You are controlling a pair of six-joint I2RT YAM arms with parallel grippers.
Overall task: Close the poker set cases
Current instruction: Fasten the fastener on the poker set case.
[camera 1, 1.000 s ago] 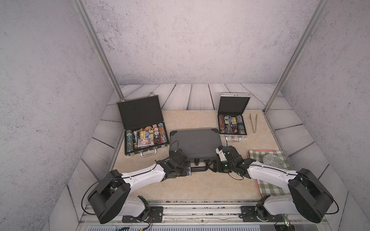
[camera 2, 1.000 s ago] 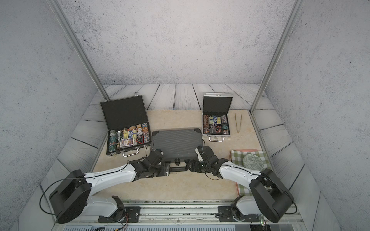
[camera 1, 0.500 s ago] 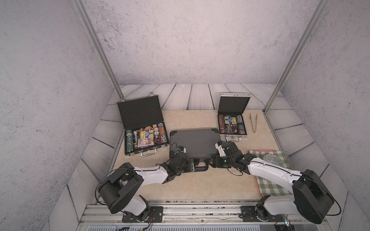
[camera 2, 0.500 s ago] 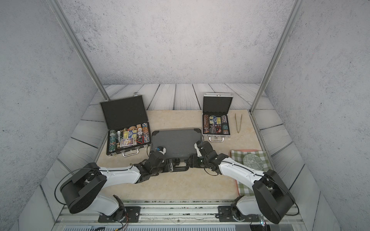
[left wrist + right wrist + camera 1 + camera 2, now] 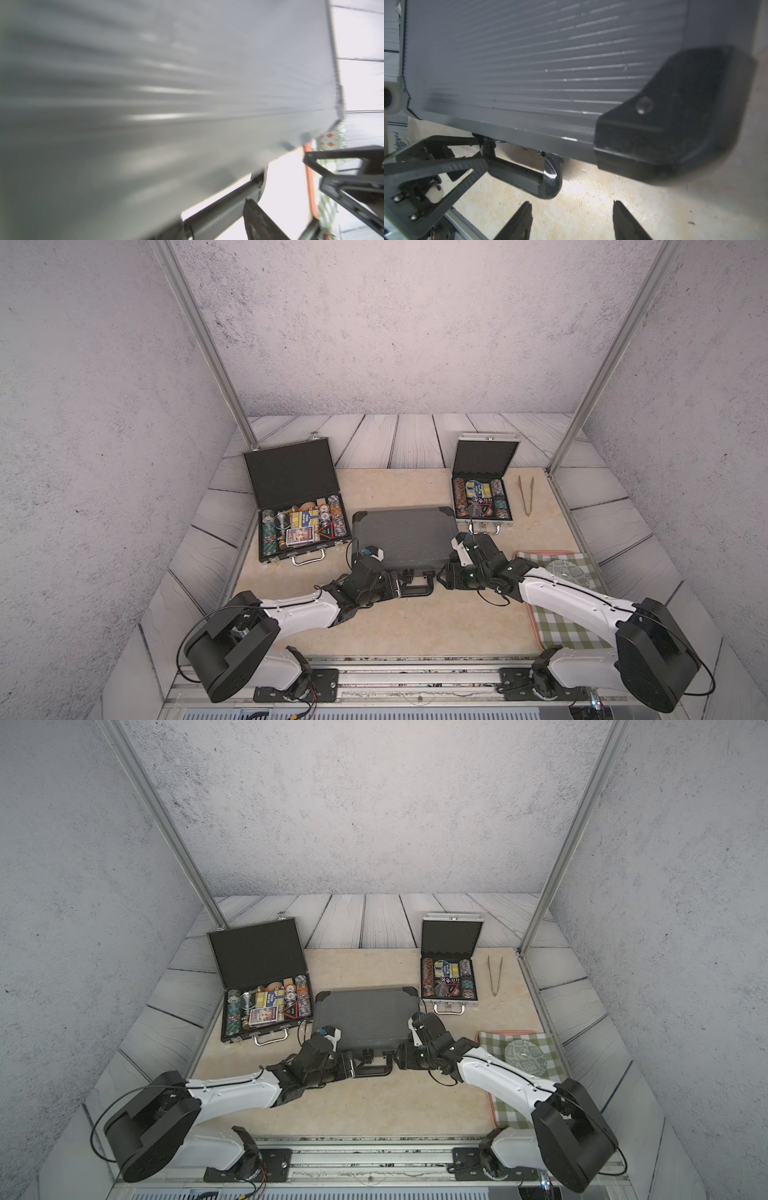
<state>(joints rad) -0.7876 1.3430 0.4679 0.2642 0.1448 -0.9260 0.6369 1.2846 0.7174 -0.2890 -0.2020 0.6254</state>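
The large dark-grey ribbed case (image 5: 401, 537) (image 5: 365, 1017) lies shut in the middle, its black handle (image 5: 415, 591) (image 5: 519, 174) towards me. The flat black case (image 5: 291, 481) (image 5: 257, 957) stands open at the left, full of chips and cards. At the back right the small silver case (image 5: 484, 460) (image 5: 451, 938) is open too. My left gripper (image 5: 401, 589) (image 5: 353, 1067) is open with its jaws either side of the handle's left end; one finger (image 5: 259, 220) shows beside the bar (image 5: 224, 205). Just right of the handle, my right gripper (image 5: 442, 576) (image 5: 572, 202) is open over bare mat.
Wooden tongs (image 5: 526, 495) lie right of the silver case. A green checked cloth (image 5: 557, 614) carrying a patterned plate (image 5: 569, 572) sits under the right arm. Metal frame posts (image 5: 561, 456) stand at the back corners, and a rail (image 5: 415, 676) runs along the front edge.
My left gripper has slid right along the grey case's front to the handle's left end, its jaws narrowing. The right gripper has risen slightly.
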